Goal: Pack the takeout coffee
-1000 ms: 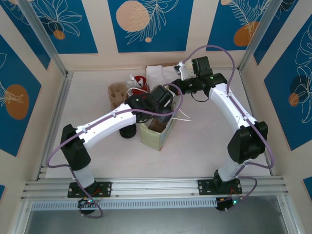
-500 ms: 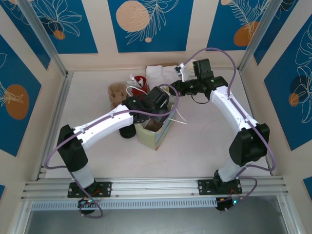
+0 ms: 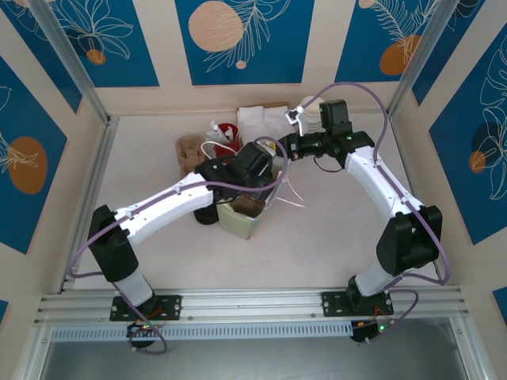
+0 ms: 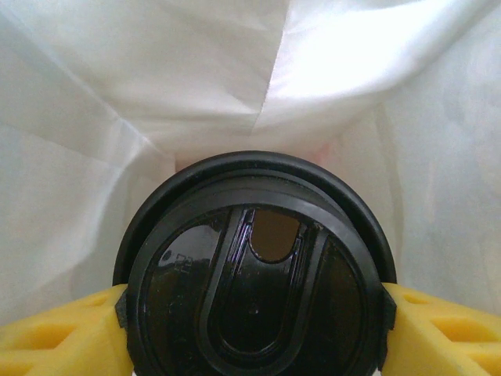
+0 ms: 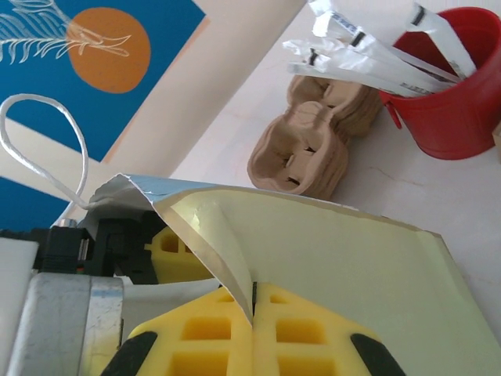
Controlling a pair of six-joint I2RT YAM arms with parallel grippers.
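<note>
Worktop point(image 3: 341, 237): bag point(image 3: 244, 223) in middle, mouth up.
Right tool point(image 5: 254, 333): closed, pinching bag rim, holding mouth open.
Left tool point(image 4: 254, 333): down inside bag, pads clamped on either side of coffee cup point(image 4: 254, 266).
Cup: black lid on, white lining all round it.
Progress, as I judge it: cup in bag, not yet set down or released. Left to do: lower to bottom, let go, pull arm out, free rim.
Behind bag: red bucket point(image 5: 450, 102), cardboard carriers point(image 5: 313, 149), not in play.

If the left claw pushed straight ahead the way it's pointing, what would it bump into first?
The left gripper holds the takeout coffee; straight ahead comes the white inner wall of the bag, though how near is unclear.
</note>
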